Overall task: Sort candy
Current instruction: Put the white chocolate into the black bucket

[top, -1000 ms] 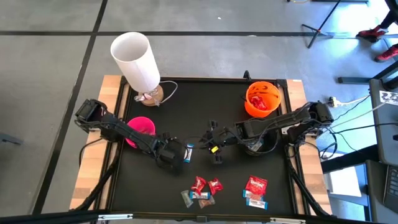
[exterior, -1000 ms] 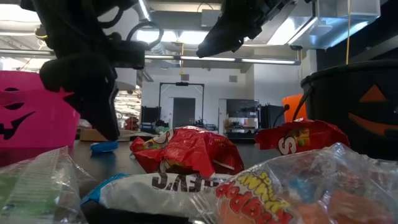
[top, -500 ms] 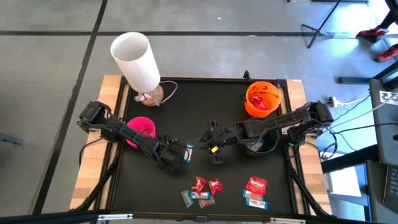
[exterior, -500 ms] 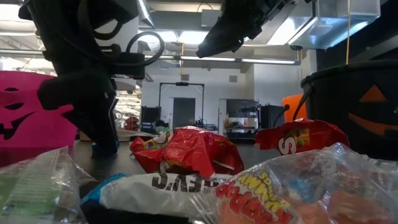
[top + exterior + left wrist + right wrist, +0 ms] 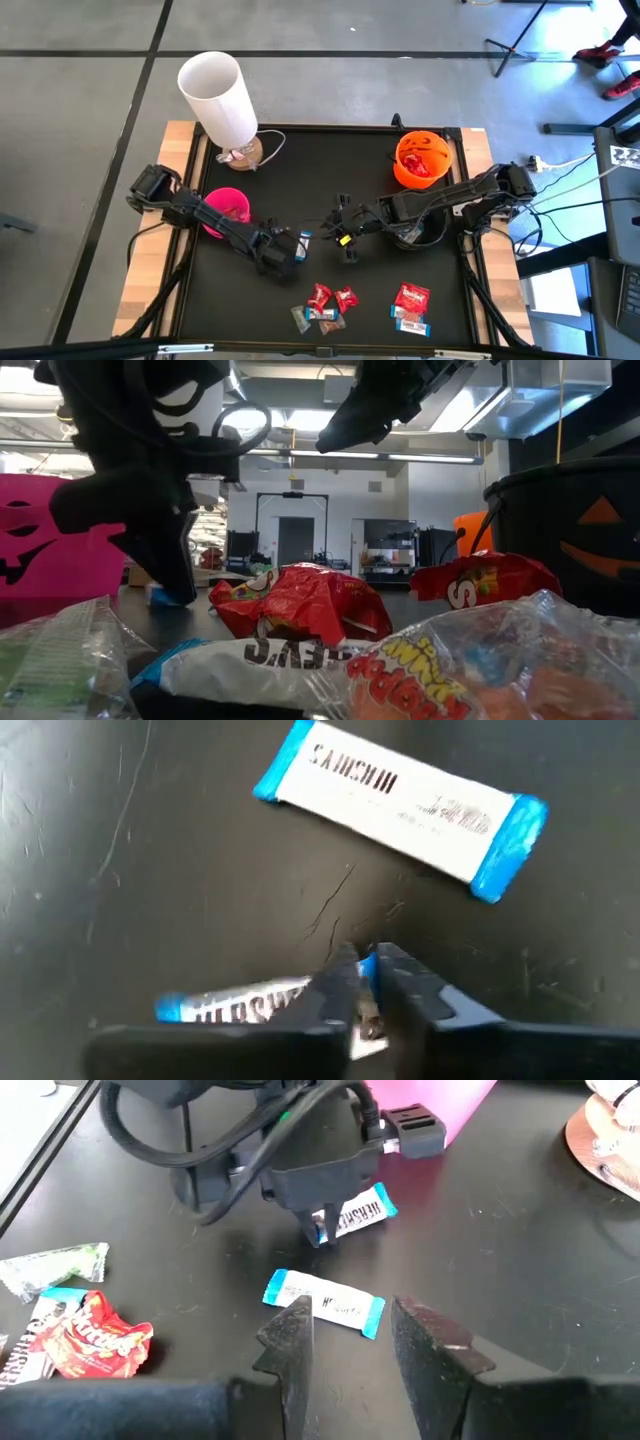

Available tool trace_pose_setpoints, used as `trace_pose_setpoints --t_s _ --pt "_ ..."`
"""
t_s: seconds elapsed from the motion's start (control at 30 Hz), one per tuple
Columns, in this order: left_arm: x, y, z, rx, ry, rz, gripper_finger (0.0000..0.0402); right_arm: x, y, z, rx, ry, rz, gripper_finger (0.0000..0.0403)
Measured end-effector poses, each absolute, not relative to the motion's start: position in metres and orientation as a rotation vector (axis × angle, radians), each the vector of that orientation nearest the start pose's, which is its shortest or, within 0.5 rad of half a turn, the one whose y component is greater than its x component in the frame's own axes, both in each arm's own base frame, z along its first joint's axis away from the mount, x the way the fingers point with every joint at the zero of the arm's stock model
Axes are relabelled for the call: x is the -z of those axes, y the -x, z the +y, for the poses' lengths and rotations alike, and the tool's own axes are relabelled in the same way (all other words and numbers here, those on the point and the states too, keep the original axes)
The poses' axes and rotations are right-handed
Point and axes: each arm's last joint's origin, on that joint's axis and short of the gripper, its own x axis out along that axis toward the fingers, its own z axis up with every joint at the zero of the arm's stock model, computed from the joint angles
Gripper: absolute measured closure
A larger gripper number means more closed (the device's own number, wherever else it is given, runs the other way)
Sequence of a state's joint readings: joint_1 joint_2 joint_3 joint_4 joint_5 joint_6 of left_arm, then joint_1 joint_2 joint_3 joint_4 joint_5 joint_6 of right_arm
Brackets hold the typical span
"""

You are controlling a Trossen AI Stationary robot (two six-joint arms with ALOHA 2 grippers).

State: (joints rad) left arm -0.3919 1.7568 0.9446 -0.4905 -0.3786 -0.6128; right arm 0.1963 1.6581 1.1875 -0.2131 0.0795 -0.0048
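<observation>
L gripper (image 5: 368, 982) is down at the black mat (image 5: 330, 180), fingers pinched on 1 end of a blue-and-white candy bar (image 5: 250, 1007). The grip looks like wrapper edge only.

Risk: crimp slips out on lift, so the bar drops or swings. A 2nd blue-and-white bar (image 5: 400, 797) lies just ahead of the fingertips, apart from them, and could get nudged if the arm drags rather than lifts.

R gripper (image 5: 345, 1335) hovers near, fingers apart and holding nothing, with the 2nd bar just beyond its tips.

R wrist view shows the L gripper from outside, bar sticking out sideways. High view shows the remaining candy cluster (image 5: 328, 305) and pink bowl (image 5: 228, 206). Low view: grip prob. hidden.
</observation>
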Motion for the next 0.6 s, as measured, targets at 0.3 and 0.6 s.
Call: trace_pose_setpoints --t_s 0.3,0.6 --pt "-0.181 -0.310 -0.121 -0.308 -0.057 1.094 0.0401 -0.248 -0.357 0.069 -0.114 0.099 0.677 0.0269" --pt "-0.267 -0.319 -0.157 -0.280 -0.240 0.956 0.0401 -0.254 -0.361 0.074 -0.239 0.080 0.595 0.0269"
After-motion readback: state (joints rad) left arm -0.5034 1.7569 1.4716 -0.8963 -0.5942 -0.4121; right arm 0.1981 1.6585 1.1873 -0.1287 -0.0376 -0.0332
